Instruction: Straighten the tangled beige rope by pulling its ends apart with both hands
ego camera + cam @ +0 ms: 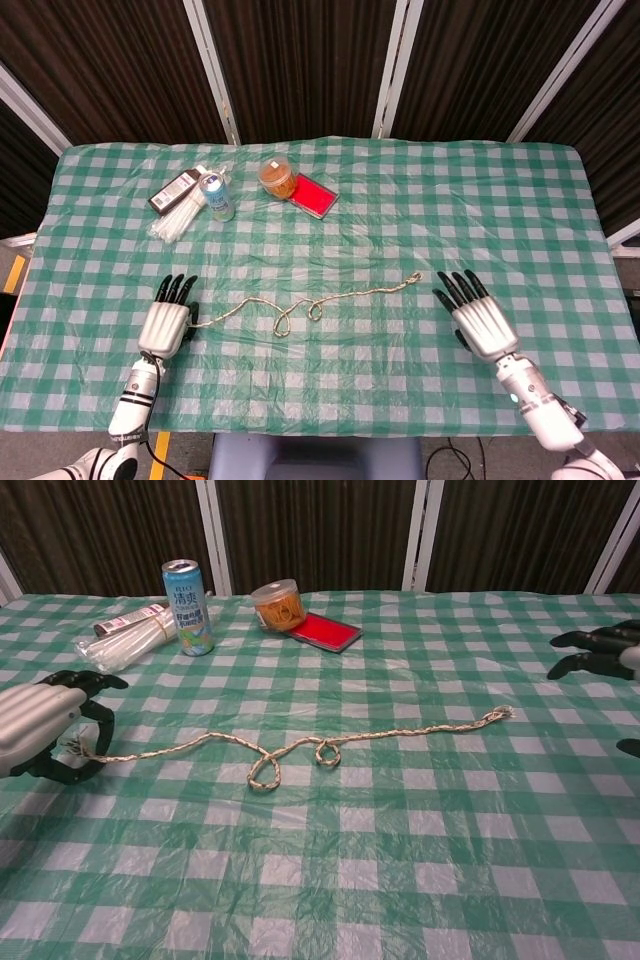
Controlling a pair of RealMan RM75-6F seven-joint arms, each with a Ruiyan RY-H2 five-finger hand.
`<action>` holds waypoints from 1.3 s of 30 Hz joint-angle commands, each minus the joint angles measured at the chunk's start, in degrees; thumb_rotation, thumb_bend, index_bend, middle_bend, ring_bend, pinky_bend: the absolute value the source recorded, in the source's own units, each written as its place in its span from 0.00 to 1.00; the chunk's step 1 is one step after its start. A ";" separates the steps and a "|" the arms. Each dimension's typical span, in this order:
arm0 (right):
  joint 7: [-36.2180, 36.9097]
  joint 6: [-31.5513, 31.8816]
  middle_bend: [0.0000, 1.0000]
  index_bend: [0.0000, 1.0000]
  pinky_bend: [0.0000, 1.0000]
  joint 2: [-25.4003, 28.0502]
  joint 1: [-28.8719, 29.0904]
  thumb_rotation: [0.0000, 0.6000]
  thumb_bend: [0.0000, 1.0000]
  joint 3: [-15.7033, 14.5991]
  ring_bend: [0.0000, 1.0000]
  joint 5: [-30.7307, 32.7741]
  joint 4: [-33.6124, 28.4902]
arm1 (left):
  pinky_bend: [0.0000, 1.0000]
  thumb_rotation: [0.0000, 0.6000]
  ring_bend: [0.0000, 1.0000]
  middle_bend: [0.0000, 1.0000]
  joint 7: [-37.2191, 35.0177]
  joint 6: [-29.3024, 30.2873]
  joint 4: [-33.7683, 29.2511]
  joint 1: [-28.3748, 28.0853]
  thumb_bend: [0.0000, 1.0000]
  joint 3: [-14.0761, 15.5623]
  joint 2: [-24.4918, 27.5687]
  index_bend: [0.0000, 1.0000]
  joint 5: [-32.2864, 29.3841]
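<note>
I'm looking down at the desk (400,380), which is wearing a green-and-white checked plastic cloth, wrinkling a little along the near edge. Dark corrugated panels (300,60) split by pale metal bars are filling the top of the frame behind it.

Counting what's sitting out: one beige rope (300,309), and a cluster in the upper left of the frame. That cluster is showing one blue drink can (217,195) standing upright, one orange tub with a clear lid (278,177), one flat red case (314,195) touching the tub on its right, one dark flat packet (176,190), and one bundle of white sticks in clear wrap (180,216) lying just beside the can.

The rope is lying across the middle of the desk, running from lower left towards the right, well apart from the cluster. It's looking thin, braided and pale, with two small loops crossing over near its middle and a frayed tip at its right end.

My left hand (45,730) is sitting at the left edge of the frame, and in the chest view I'm pinching the rope's left end between my thumb and fingers.

My right hand (478,315) is hovering at the lower right of the head view, fingers spreading flat and holding nothing. The rope's right tip is lying near it, to its upper left, not touching.
</note>
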 commanded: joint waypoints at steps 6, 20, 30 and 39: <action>-11.61 -7.39 0.00 0.39 0.00 -9.55 9.56 1.00 0.40 5.12 0.00 11.66 7.84 | 0.07 1.00 0.00 0.09 0.14 -0.03 -1.19 -0.06 0.40 -0.58 1.85 0.67 -0.83; -16.46 -8.97 0.00 0.51 0.00 -19.88 16.48 1.00 0.41 5.00 0.00 19.85 20.25 | 0.07 1.00 0.00 0.09 -0.22 -0.66 -0.89 -0.54 0.40 -0.70 2.39 0.67 -1.64; -14.45 -8.22 0.00 0.58 0.00 -22.62 18.42 1.00 0.41 3.97 0.00 20.20 24.17 | 0.07 1.00 0.00 0.09 -0.36 -0.94 -0.54 -0.85 0.40 -0.74 2.33 0.67 -2.03; -14.89 -8.32 0.00 0.58 0.00 -24.24 19.77 1.00 0.48 3.34 0.00 21.82 25.89 | 0.07 1.00 0.00 0.09 -0.35 -1.08 -0.26 -1.04 0.40 -0.85 2.31 0.67 -2.46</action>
